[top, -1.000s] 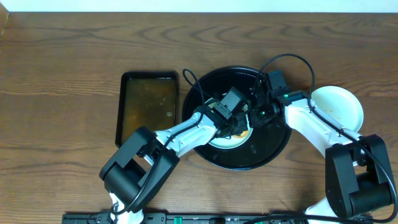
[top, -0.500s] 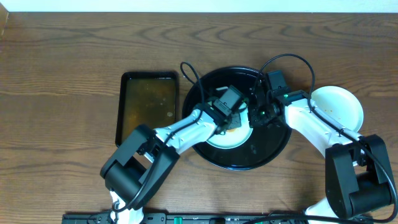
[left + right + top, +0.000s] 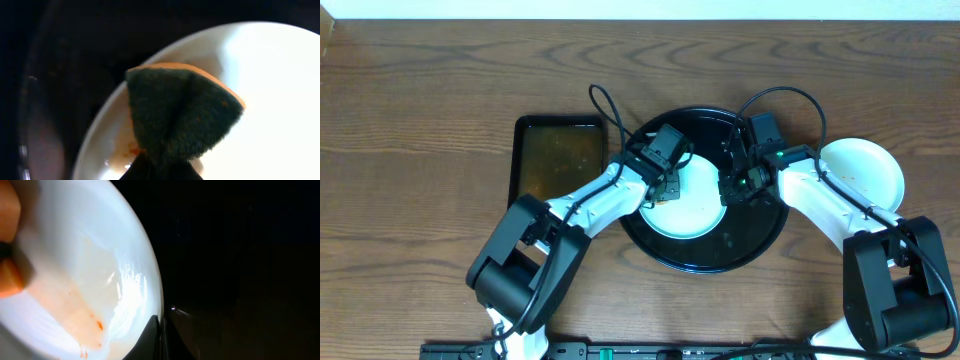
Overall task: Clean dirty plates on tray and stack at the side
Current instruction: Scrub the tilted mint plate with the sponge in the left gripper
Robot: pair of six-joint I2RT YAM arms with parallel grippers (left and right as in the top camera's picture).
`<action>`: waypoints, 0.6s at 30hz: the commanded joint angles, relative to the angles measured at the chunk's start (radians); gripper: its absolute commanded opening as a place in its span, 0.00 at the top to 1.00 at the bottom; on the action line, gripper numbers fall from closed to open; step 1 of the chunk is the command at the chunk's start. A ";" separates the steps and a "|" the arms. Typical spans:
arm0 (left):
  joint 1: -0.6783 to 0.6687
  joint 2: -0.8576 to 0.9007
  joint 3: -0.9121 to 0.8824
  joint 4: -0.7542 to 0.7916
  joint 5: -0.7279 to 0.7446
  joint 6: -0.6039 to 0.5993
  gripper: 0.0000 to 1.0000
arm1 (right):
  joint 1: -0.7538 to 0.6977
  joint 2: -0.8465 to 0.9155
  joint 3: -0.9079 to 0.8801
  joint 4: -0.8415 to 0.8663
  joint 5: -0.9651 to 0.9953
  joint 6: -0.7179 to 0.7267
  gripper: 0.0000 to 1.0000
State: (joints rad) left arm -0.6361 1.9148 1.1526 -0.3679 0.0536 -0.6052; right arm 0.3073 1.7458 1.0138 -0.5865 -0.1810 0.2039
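Left gripper (image 3: 161, 167) clamped on sponge (image 3: 180, 115), over smeared plate's (image 3: 692, 212) left rim. Right gripper (image 3: 161, 336) pinched onto the plate's right rim. Plate sits left of tray (image 3: 760, 240) centre. Second plate (image 3: 865, 170) on table (image 3: 420, 120), right of tray.

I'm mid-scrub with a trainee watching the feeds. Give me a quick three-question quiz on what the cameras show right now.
1. True or false: the left gripper is shut on a folded sponge.
2. The right gripper pinches the plate in the round black tray at its: A) rim; B) centre; C) nowhere, because the gripper hangs open.
3. What colour is the smear on that plate?

Key: 1 true; 2 A; 3 reddish-orange.
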 commanded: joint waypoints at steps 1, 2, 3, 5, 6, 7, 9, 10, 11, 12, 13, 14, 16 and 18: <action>-0.028 0.020 -0.029 0.037 0.328 -0.001 0.93 | 0.008 0.007 0.004 -0.008 0.009 0.008 0.99; -0.042 0.020 -0.029 0.066 0.373 -0.002 0.93 | 0.008 0.007 0.005 -0.009 0.009 0.008 0.99; -0.052 0.020 -0.029 0.084 0.387 -0.003 0.92 | 0.008 0.007 0.004 -0.009 0.009 0.008 0.99; -0.079 0.020 -0.029 0.117 0.386 -0.034 0.92 | 0.008 0.007 0.005 -0.009 0.009 0.008 0.99; -0.087 0.020 -0.029 0.125 0.383 -0.052 0.92 | 0.008 0.007 0.005 -0.009 0.009 0.008 0.99; -0.092 0.020 -0.029 0.130 0.380 -0.068 0.92 | 0.008 0.007 0.004 -0.009 0.009 0.008 0.99; -0.102 0.021 -0.029 0.148 0.380 -0.111 0.92 | 0.008 0.007 0.004 -0.009 0.009 0.008 0.99; -0.107 0.021 -0.029 0.160 0.380 -0.142 0.92 | 0.008 0.007 0.004 -0.009 0.009 0.008 0.99; -0.108 0.021 -0.029 0.163 0.380 -0.150 0.92 | 0.008 0.007 0.004 -0.009 0.009 0.008 0.99; -0.112 0.021 -0.029 0.177 0.380 -0.184 0.92 | 0.008 0.007 0.005 -0.008 0.009 0.008 0.99; -0.114 0.021 -0.029 0.183 0.372 -0.203 0.92 | 0.008 0.007 0.005 -0.008 0.009 0.008 0.99; -0.115 0.022 -0.029 0.184 0.360 -0.214 0.92 | 0.008 0.007 0.005 -0.008 0.009 0.008 0.99; -0.116 0.030 -0.030 0.192 0.346 -0.237 0.92 | 0.008 0.007 0.005 -0.008 0.009 0.008 0.99; -0.116 0.039 -0.030 0.206 0.346 -0.245 0.92 | 0.008 0.007 0.005 -0.008 0.009 0.008 0.99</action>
State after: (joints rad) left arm -0.7483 1.9244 1.1366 -0.1761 0.4126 -0.7959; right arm 0.3073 1.7458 1.0138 -0.5873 -0.1814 0.2039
